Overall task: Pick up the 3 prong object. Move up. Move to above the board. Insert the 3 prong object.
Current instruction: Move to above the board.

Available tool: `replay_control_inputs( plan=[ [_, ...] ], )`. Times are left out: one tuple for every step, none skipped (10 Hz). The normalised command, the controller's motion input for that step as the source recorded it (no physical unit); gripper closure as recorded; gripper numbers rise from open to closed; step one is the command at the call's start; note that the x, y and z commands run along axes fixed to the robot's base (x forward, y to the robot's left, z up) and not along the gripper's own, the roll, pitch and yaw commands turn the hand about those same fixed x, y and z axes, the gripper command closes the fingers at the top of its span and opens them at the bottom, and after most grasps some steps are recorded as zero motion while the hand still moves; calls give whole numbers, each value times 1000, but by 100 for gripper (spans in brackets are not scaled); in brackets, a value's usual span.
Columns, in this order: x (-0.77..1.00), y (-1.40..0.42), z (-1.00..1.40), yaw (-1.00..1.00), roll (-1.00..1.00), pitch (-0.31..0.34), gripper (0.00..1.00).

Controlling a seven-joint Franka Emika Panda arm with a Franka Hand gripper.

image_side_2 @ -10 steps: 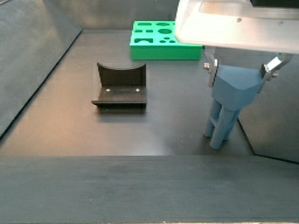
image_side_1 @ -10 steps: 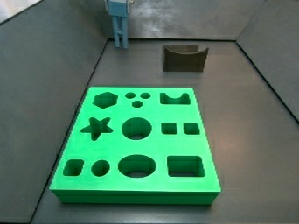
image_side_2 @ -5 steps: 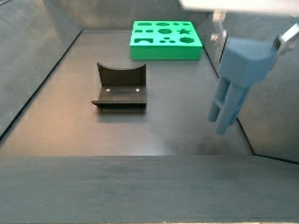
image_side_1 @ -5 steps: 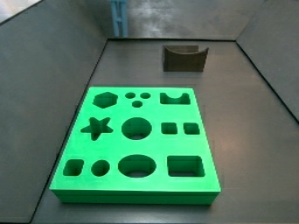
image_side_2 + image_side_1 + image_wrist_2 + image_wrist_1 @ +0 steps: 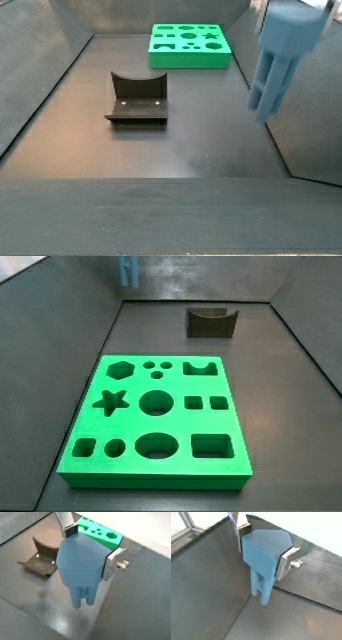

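My gripper [image 5: 264, 546] is shut on the wide top block of the light-blue 3 prong object [image 5: 260, 556]. The prongs hang down, clear of the dark floor. In both wrist views the silver fingers [image 5: 289, 560] press its two sides. It also shows in a wrist view [image 5: 81, 564], with the gripper [image 5: 90, 549] round its top. In a side view only the prong tips [image 5: 128, 270] show at the top edge. In a side view the object [image 5: 285, 50] hangs high on the right. The green board [image 5: 174, 386] lies flat on the floor and shows in a side view [image 5: 190, 63] and a wrist view [image 5: 87, 524].
A dark brown block with a curved notch [image 5: 211, 321] stands on the floor apart from the board. It also shows in a side view [image 5: 136, 97] and a wrist view [image 5: 40, 558]. Grey walls close in the floor on all sides.
The gripper has risen with the 3 prong object in it. The prongs left the floor, and the gripper body has gone out of the top of both side views.
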Motion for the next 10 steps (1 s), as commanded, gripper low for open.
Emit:
replay_control_inputs(
  plan=[
    [-111, -232, 930, -22, 79, 59, 100],
    [-74, -152, 753, -8, 76, 59, 100],
    [-28, -74, 522, 1, 61, 72, 100],
    [-6, -37, 354, 8, 46, 90, 100],
    [5, -24, 244, 10, 42, 99, 100],
    [304, -1000, 120, 1000, 32, 95, 100],
    [304, -1000, 121, 1000, 46, 102, 100],
    [305, -1000, 127, 846, 46, 106, 100],
    [308, -1000, 129, 661, -5, 84, 100],
    [315, -1000, 127, 302, 3, 60, 100]
  ],
)
